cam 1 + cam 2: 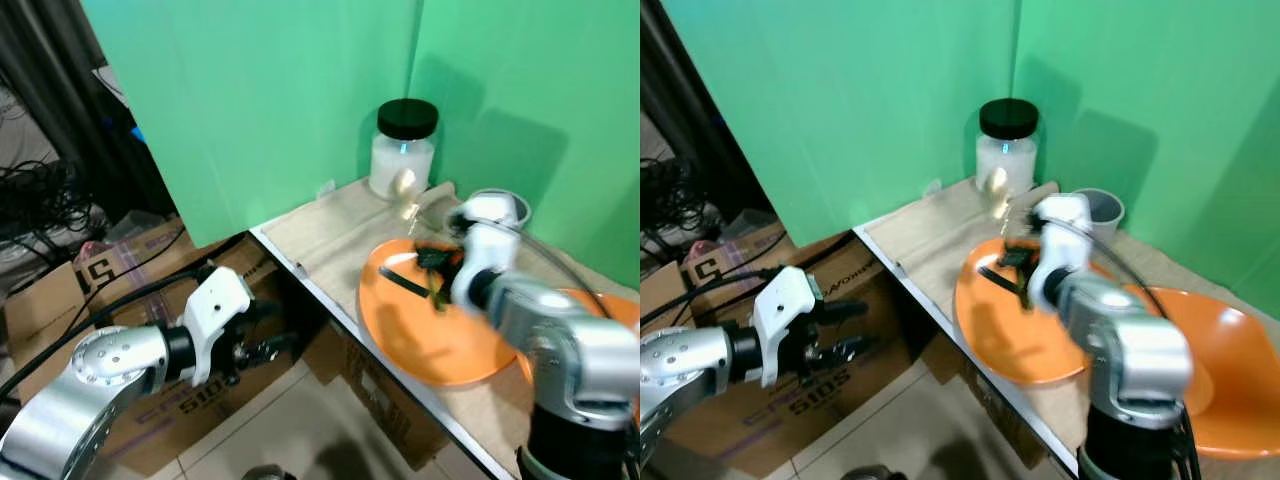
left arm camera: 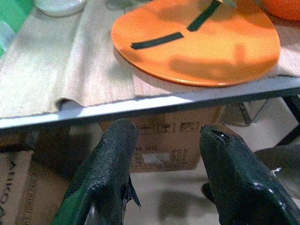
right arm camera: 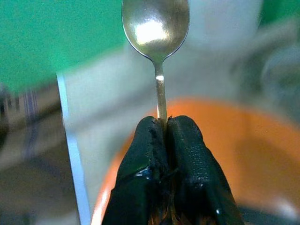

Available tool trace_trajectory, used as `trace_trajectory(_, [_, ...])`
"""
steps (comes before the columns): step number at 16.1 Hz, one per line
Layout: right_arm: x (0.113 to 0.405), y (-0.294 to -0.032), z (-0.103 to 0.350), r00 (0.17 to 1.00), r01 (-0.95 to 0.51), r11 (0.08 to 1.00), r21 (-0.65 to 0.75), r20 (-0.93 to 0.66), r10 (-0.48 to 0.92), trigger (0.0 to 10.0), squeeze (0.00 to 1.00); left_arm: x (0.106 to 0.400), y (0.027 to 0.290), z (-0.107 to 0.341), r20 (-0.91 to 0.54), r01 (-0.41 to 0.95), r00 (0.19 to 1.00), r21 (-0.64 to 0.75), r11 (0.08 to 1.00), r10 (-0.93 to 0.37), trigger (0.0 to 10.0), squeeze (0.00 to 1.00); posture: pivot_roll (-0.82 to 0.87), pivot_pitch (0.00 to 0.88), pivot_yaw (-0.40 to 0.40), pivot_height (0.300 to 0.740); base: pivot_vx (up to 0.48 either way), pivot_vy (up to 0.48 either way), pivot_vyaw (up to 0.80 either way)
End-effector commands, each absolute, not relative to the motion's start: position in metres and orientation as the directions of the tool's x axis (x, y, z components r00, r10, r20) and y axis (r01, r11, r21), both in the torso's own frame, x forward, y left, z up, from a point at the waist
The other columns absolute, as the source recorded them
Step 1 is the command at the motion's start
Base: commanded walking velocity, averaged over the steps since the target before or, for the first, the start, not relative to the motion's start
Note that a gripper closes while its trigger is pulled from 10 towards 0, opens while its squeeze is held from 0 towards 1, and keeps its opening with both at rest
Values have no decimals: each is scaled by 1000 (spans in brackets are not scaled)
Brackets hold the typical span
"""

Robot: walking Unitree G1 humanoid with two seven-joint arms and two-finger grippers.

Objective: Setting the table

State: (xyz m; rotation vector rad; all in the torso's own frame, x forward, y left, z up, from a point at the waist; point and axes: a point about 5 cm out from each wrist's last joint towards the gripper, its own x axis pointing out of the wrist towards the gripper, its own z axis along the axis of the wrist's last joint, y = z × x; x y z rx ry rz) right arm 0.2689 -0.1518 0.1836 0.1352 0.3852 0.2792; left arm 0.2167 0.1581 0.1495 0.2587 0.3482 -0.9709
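Note:
My right gripper (image 3: 161,123) is shut on the thin handle of a metal spoon (image 3: 156,26), whose bowl points away from the fingers. The gripper (image 1: 432,260) hovers over the far side of an orange plate (image 1: 450,345), and the spoon bowl (image 1: 405,186) sticks up toward the jar. Two dark strips (image 2: 157,41) lie on the plate. The plate rests on a beige cloth (image 1: 325,235) covering the table. My left gripper (image 1: 262,345) hangs open and holds nothing, above table height and left of the table edge (image 2: 140,104), in front of cardboard boxes.
A glass jar with a black lid (image 1: 403,150) stands at the back by the green wall. A grey cup (image 1: 508,206) sits right of it. A second orange dish (image 1: 1230,380) lies at the right. Cardboard boxes (image 1: 60,290) and cables crowd the floor at left.

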Motion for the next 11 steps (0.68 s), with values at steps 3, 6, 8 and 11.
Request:
trace_trajectory(3, [259,-157,226,958,-263,949,175,-68,278,10000,0,227,146,169,-273,820,568,108,562,-776,10000,0,31,0,112,740,0,0,0])
trace_trajectory(6, [243,-152,234,962,-269,952,147,-5,272,10000,0,247,135,175,-171,702,712,174,690,-681,10000,0,17,0,100,740,0,0,-419])
trace_trajectory(8, [245,-148,234,967,-255,954,157,18,255,10000,0,260,131,181,-104,599,800,196,776,-591,10000,0,38,0,83,740,0,0,-800])
trace_trajectory(11, [251,-141,233,970,-241,961,138,25,240,10000,0,264,132,186,-38,505,860,191,842,-508,10000,0,12,0,90,740,0,0,-800])
